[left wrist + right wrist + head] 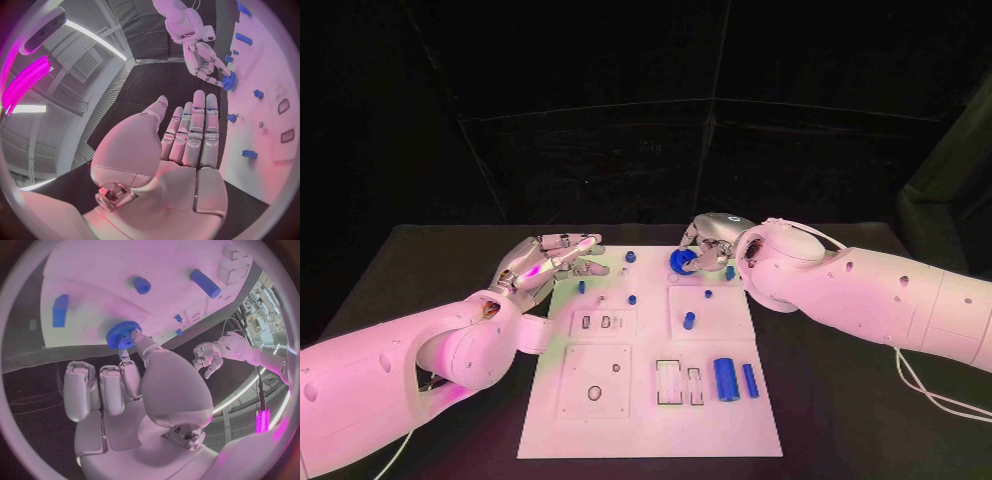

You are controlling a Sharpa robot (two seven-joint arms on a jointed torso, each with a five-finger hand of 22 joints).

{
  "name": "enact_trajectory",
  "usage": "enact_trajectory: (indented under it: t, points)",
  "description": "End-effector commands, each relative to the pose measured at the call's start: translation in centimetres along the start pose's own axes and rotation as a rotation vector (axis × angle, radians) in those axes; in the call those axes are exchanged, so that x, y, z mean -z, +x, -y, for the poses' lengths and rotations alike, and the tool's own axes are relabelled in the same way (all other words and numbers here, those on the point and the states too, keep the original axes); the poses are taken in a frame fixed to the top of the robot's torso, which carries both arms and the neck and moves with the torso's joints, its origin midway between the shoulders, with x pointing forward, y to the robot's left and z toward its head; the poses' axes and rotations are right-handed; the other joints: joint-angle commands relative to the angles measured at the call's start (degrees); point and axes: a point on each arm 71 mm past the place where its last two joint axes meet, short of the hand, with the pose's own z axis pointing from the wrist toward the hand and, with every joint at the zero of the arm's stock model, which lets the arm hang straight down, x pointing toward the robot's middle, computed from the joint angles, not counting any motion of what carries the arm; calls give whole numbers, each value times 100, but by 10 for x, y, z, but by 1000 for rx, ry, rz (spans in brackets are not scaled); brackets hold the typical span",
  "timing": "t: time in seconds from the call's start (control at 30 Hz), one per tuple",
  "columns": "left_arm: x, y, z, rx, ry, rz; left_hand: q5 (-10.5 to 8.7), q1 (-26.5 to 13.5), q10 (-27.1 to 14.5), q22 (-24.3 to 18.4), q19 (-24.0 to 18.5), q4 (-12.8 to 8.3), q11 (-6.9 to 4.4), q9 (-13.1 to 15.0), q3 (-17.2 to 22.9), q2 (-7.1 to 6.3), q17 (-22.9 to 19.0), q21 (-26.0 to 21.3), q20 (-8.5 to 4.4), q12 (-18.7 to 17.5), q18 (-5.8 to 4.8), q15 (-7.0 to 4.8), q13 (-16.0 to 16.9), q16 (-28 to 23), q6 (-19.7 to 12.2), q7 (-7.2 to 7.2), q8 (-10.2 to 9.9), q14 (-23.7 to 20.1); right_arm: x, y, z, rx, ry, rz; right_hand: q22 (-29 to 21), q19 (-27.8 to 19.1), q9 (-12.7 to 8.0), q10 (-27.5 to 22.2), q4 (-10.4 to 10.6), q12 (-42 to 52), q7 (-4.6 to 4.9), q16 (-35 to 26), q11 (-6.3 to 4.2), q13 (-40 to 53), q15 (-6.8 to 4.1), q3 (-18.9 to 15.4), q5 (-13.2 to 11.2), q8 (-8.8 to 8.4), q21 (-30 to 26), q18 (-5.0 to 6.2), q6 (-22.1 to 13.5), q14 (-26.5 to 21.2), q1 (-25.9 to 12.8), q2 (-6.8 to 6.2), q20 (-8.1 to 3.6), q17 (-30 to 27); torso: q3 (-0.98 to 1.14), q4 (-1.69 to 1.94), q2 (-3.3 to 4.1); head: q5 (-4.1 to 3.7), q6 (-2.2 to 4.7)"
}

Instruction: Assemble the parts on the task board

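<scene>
Black table bears the task board (646, 430); right robot hand (708, 245) pinches a blue gear (682, 261), left robot hand (548, 258) spread, unladen.

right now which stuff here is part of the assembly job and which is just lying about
Job:
- task board
- blue gear, pinched by the right hand
- large blue cylinder
- slim blue bar
- small blue pegs
- left hand, empty

Lying about:
- black table, which only carries the board
</scene>
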Motion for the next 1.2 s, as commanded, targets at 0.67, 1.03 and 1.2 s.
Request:
enact_trajectory:
  t: [0.67, 1.03, 1.2]
  points:
    - [-1, 3, 1, 4, 3, -20, 4, 5, 20, -5, 24, -26, 14, -8, 0, 38, 6, -23, 2, -27, 76, 1, -8, -39, 10, 37, -32, 10, -30, 10, -84, 33, -168, 73, 232, 93, -9, 51, 94, 29, -118, 19, -5, 106, -30, 163, -27, -71, 21, -51, 384, 386, -221, -54, -42, 384, -2, 12, 9, 48, -35]
    - [-2, 4, 0, 5, 2, -22, 4, 5, 20, -5, 24, -26, 14, -8, 0, 38, 6, -23, 2, -27, 76, 1, -8, -39, 10, 37, -32, 10, -43, 21, -94, 63, -161, 25, 195, 77, -18, 27, 89, -5, -101, 10, 8, 82, -22, 204, -33, -118, 6, -45, 345, 381, -266, -79, -37, 364, 1, 1, 4, 76, -51]
    - [-2, 4, 0, 5, 2, -21, 4, 5, 20, -5, 24, -26, 14, -8, 0, 38, 6, -23, 2, -27, 76, 1, -8, -39, 10, 37, -32, 10, -44, 24, -96, 73, -163, -1, 187, 73, -19, 16, 83, -19, -89, 8, 18, 76, -13, 219, -41, -146, 2, -43, 326, 380, -300, -112, -31, 363, 1, -6, 2, 89, -65]
